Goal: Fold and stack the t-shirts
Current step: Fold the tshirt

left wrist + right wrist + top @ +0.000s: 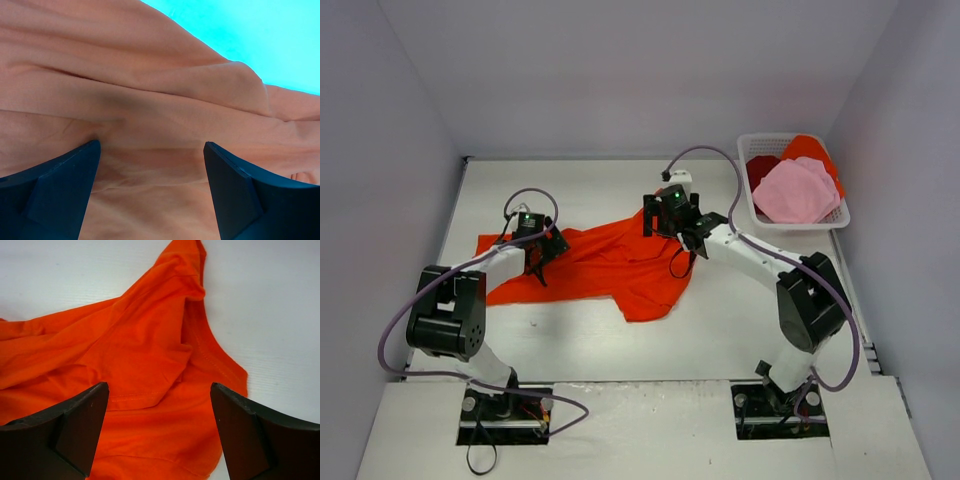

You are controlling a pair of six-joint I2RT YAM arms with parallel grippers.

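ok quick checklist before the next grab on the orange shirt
1. Left gripper open above the cloth: ok.
2. Right gripper open, nothing held: ok.
3. Orange-red t-shirt spread flat on the table: not ok, rumpled and folded over.
4. Orange-red t-shirt apart from the basket: ok.
5. Left fingertips touching the cloth: cannot tell.
6. Pink t-shirt out of the basket: not ok, it lies inside.

Your right gripper (159, 390) has its jaws wide apart, with both dark fingers (80, 425) at the bottom edge and nothing pinched between them. Beneath them you see the orange t-shirt (135, 355) lying rumpled, a stitched hem folded over just ahead of the gap. A narrow part of it runs to the top edge. The white table (270, 315) shows at your right and upper left.
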